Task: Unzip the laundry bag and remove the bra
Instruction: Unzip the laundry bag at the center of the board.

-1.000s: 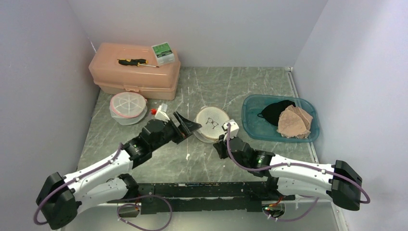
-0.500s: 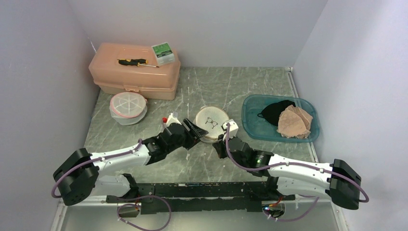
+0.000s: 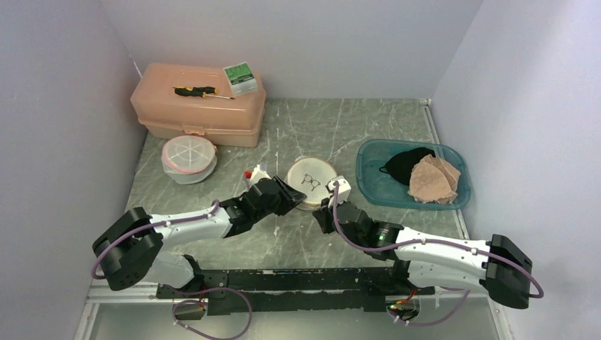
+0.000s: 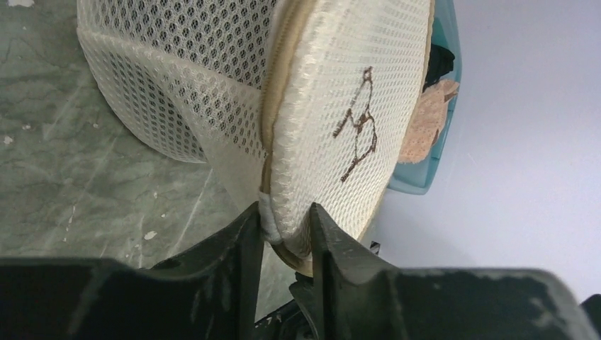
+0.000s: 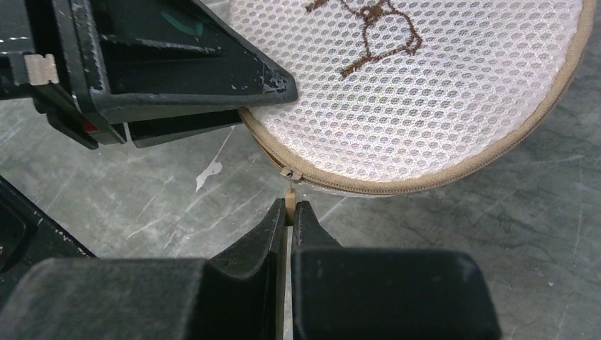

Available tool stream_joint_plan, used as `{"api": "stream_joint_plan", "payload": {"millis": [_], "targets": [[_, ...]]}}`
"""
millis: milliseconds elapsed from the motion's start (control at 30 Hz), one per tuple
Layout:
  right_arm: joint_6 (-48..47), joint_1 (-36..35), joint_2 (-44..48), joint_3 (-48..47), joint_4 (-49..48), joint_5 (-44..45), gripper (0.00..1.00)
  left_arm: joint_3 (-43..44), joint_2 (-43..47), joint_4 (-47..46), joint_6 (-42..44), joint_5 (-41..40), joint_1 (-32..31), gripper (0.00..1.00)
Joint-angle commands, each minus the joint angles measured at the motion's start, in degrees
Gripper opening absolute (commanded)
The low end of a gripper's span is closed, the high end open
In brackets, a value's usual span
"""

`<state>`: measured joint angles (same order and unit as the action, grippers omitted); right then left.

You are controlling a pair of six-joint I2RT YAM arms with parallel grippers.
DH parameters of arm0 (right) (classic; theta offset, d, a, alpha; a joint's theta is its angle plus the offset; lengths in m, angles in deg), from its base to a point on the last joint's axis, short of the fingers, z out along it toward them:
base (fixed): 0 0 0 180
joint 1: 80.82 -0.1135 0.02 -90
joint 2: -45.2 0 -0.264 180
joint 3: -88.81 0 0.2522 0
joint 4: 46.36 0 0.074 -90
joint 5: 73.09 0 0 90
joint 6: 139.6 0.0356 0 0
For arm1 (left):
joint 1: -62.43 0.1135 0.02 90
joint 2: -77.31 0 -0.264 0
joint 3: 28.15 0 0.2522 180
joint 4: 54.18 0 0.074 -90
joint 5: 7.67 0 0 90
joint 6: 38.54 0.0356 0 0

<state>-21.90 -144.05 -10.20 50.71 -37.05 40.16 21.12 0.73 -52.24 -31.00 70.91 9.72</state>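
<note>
laundry bag: round mesh laundry bag (image 3: 310, 180) lying at the middle of the table (image 3: 368, 134), its near edge lifted between the two arms.
bra: not visible; the mesh hides whatever is inside the bag. the garments in the teal tub (image 3: 374, 190) to the right are outside it.
left gripper: left gripper (image 4: 283, 225) has a finger on each side of the bag's seamed rim on its near-left side. the rim fills the gap, so it reads as a pinch on the rim.
right gripper: right gripper (image 5: 287, 211) is pressed together on the zipper pull (image 5: 288, 190), which hangs from the slider at the bag's nearest edge.
key relation: the tan zipper track (image 5: 453, 177) does not run toward the right gripper. it runs crosswise to the fingers and curves round the rim toward the tub side. on the other side of the slider it passes under the left fingers.
nearer arm: both are at the bag. only the right holds the pull; the left acts as the anchor.
judgement: the pull likely has to travel along the rim's arc, away from the left pinch, not straight back.
unclear: which stretch of track is already open cannot be told.
risk: a straight tug may drag the bag from the left pinch.
</note>
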Motion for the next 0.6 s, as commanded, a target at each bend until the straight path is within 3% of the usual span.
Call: {"api": "stream_joint_plan", "payload": {"millis": [0, 200, 567], "targets": [[0.8, -0.29, 1.66, 0.54, -1.63, 0.07, 0.0, 2.61, -0.63, -2.32, 1.29, -0.84, 0.06, 0.3], [1.4, 0.01, 3.97, 2.1, 0.73, 2.4, 0.0, 2.27, 2.2, -0.4, 4.06, 0.28, 2.01, 0.03], [4.16, 9.05, 5.22, 3.31, 2.34, 0.18, 0.0, 1.95, 4.1, 3.09, 9.13, 10.66, 8.29, 0.03]]}}
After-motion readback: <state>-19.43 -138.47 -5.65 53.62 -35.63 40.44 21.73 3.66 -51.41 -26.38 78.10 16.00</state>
